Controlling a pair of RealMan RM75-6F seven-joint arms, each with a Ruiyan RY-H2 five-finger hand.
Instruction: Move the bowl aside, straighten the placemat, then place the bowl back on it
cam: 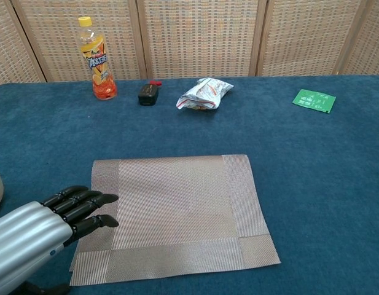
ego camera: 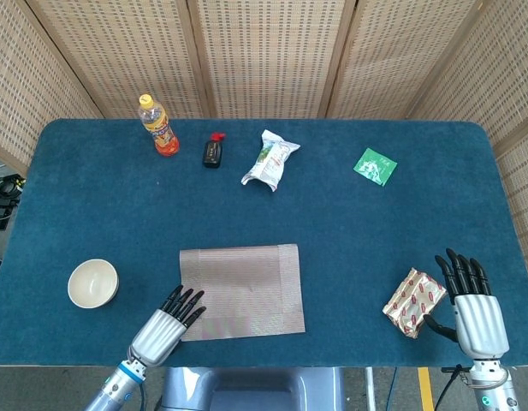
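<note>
Nearest, at the table's front edge: left hand [ego camera: 165, 324], silver-backed, black fingers [cam: 85, 201] stretched forward and slightly apart, fingertips over the near-left corner of the one grey woven rectangular placemat [ego camera: 240, 290], holding nothing; contact with the mat hard to judge. Just left of that hand, off the mat: one cream ceramic bowl [ego camera: 92, 282], upright on the blue felt table [ego camera: 349, 231]. At the front right: right hand [ego camera: 476, 308], palm down, fingers extended and a little apart, grasping nothing, just beside one red-patterned foil snack packet [ego camera: 413, 300]. Further back: one green flat packet [ego camera: 375, 165], one white crumpled snack bag [ego camera: 269, 159], one small black device with red tip [ego camera: 212, 151], one orange drink bottle [ego camera: 159, 126].
</note>
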